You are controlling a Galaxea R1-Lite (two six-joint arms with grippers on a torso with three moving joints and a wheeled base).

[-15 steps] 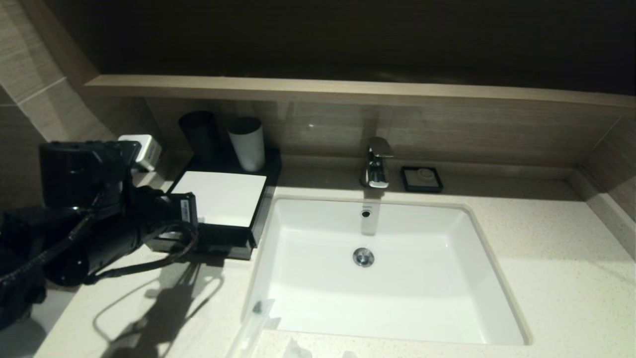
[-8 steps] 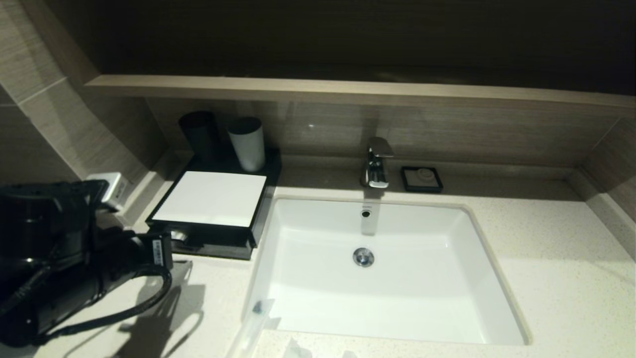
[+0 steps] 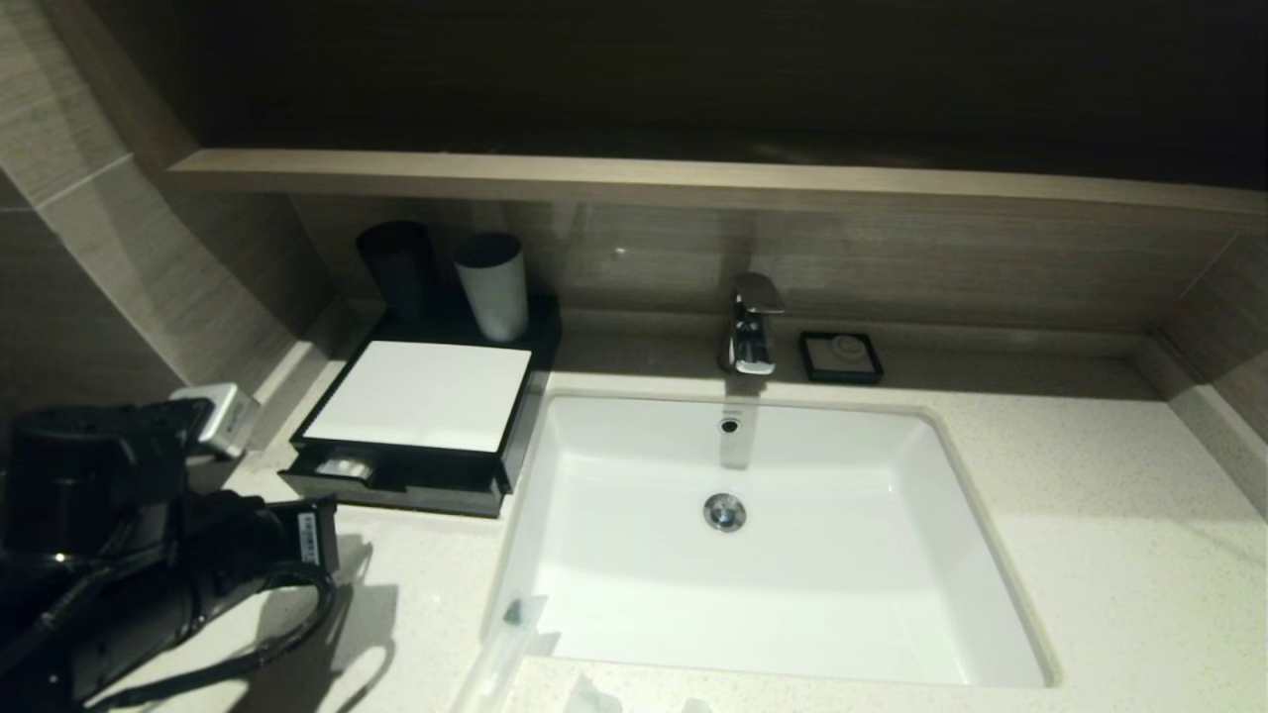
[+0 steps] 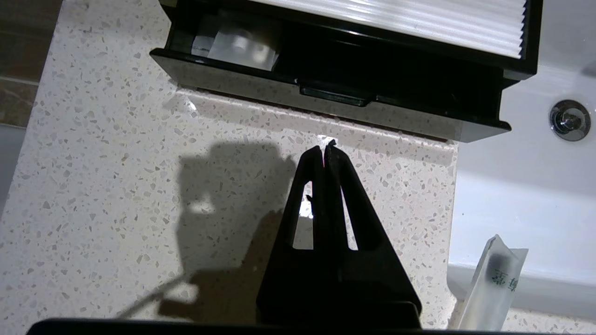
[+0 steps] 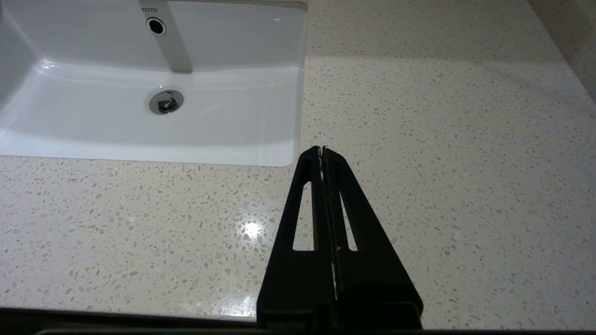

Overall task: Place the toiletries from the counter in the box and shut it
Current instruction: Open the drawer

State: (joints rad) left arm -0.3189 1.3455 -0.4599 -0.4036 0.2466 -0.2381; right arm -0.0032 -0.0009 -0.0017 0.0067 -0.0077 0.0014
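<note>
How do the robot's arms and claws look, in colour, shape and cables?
The left arm is black and bulky, with a white label, a white block on the wrist and a looping black cable. The left claw and right claw are black: two flat tapering fingers with slot cut-outs.

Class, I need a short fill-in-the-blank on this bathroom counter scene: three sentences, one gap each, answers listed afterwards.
1. The drawer of the black box stands ____.
2. A wrapped packet lies inside the ____.
3. The left gripper hovers over the counter with its jaws ____.

Answers: open; drawer; shut
</note>
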